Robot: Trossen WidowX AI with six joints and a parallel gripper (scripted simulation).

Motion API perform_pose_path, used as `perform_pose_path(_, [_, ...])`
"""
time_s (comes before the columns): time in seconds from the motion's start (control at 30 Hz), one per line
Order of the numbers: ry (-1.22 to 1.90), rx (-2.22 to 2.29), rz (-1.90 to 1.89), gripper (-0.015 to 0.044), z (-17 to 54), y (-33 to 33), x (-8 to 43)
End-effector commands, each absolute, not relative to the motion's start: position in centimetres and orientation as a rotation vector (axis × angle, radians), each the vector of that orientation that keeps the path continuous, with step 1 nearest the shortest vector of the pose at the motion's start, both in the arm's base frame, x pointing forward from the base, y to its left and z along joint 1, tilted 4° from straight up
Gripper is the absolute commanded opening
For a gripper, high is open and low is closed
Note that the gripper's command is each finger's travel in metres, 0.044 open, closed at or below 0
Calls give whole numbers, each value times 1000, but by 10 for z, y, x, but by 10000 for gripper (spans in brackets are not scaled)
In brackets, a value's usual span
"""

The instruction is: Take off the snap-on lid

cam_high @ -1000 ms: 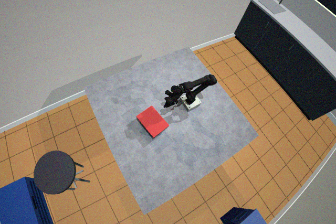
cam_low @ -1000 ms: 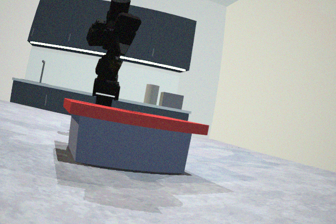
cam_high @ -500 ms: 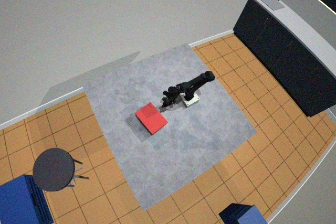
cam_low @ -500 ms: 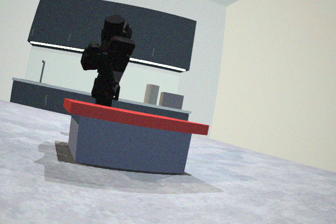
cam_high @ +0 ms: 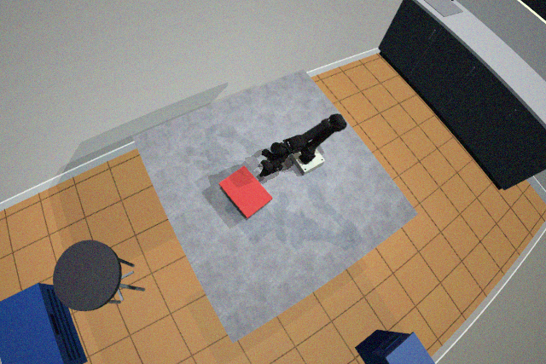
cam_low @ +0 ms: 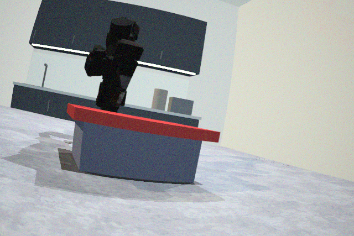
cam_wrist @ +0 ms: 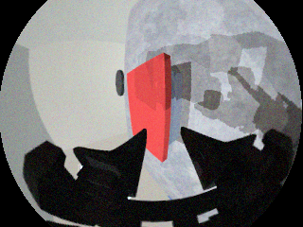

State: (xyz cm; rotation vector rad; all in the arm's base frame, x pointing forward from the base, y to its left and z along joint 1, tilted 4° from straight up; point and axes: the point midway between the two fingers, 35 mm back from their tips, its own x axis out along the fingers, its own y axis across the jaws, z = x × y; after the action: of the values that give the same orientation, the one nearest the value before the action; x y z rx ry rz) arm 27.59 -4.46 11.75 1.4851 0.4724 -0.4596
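The red lid (cam_high: pixel 246 193) (cam_low: pixel 142 124) (cam_wrist: pixel 148 96) lies on top of the blue-grey storage box (cam_low: pixel 137 153) (cam_wrist: pixel 175 113), its rim overhanging the walls. The box stands upright on the grey marbled table (cam_high: pixel 308 236) (cam_low: pixel 257 204) and is hidden under the lid in the top view. My gripper (cam_high: pixel 263 163) (cam_wrist: pixel 164 130) is partly open, with nothing between its fingers. It is above and to the arm-base side of the lid, apart from it. In the wrist view the lid's near end shows beyond the gap between the fingertips. In the exterior view the fingers are hard to make out.
The arm's pale base plate (cam_high: pixel 314 164) is on the table, on the opposite side of my gripper from the box. A dark round stool (cam_high: pixel 87 275) (cam_wrist: pixel 120 82) and blue furniture (cam_high: pixel 26 329) stand off the table. A kitchen counter (cam_high: pixel 485 43) is beyond.
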Motion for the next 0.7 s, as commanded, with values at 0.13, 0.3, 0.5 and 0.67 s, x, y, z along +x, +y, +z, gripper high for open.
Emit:
perform_pose_path(0.13, [483, 1489, -471, 235, 106, -45, 286])
perform_pose_path(0.3, [483, 1489, -470, 235, 102, -45, 293])
perform_pose_path(0.5, [482, 1490, -470, 235, 96, -44, 300])
perform_pose_path(0.67, [481, 1490, -470, 235, 90, -44, 307])
